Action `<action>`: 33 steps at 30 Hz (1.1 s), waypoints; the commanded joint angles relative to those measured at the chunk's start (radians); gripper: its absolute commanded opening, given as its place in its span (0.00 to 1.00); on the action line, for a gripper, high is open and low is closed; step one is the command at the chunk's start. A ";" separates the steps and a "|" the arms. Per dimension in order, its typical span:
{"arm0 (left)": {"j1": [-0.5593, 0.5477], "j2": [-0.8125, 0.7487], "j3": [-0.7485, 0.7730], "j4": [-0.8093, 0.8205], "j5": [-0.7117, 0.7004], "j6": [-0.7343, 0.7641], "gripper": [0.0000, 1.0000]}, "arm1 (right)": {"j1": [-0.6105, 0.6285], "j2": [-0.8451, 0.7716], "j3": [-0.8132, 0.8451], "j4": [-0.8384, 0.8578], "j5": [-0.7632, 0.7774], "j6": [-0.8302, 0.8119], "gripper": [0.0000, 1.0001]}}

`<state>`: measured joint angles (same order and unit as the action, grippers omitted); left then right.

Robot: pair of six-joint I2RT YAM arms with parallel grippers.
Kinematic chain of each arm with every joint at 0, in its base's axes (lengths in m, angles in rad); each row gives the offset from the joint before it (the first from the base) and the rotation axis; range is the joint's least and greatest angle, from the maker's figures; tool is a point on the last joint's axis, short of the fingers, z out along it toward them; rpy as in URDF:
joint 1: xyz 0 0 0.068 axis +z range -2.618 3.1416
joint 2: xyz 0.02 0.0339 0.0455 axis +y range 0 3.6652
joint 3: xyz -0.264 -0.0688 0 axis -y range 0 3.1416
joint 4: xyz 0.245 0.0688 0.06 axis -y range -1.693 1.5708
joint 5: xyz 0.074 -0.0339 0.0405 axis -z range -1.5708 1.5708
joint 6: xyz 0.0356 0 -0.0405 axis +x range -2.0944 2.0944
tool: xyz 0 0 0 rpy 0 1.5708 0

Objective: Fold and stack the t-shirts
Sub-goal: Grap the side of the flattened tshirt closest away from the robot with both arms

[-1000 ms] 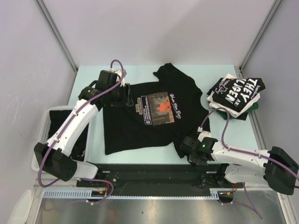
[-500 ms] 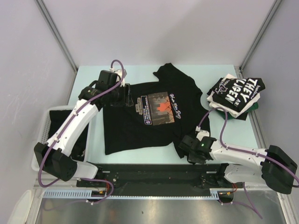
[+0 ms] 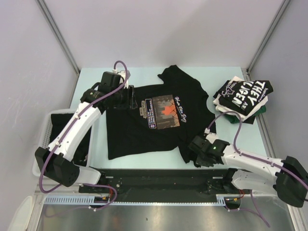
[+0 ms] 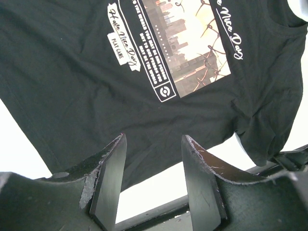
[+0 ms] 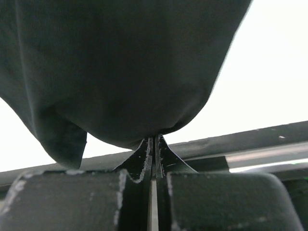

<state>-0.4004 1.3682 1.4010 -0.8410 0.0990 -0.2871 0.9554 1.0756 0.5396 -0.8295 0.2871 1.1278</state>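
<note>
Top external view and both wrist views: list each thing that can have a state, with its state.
printed t-shirt, spread flat, print up, near right edge pinched.
folded shirts, stacked at the far right.
basket, holds dark cloth.
left end effector, open over the printed t-shirt.
right end effector, shut on the printed t-shirt.

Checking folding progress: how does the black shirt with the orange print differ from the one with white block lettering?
The orange-print shirt lies spread open in the middle; the lettered shirt is folded atop a pile at the far right. The right end effector is shut on the orange-print shirt's near corner; nothing grips the lettered shirt. Both are mostly black.
</note>
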 commanded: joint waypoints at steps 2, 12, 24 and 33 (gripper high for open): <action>-0.006 -0.020 0.001 0.005 -0.019 0.008 0.55 | -0.122 -0.101 0.115 -0.140 0.014 -0.098 0.00; -0.006 -0.176 -0.227 0.020 -0.002 -0.038 0.55 | -0.325 -0.082 0.261 -0.198 -0.009 -0.281 0.00; -0.008 -0.466 -0.560 0.014 -0.009 -0.202 0.57 | -0.448 0.013 0.365 -0.145 -0.054 -0.464 0.00; -0.012 -0.525 -0.685 0.027 -0.083 -0.331 0.99 | -0.488 0.070 0.431 -0.118 -0.088 -0.545 0.00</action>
<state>-0.4042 0.8608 0.7116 -0.8383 0.0792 -0.5289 0.4770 1.1362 0.9157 -0.9710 0.2127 0.6407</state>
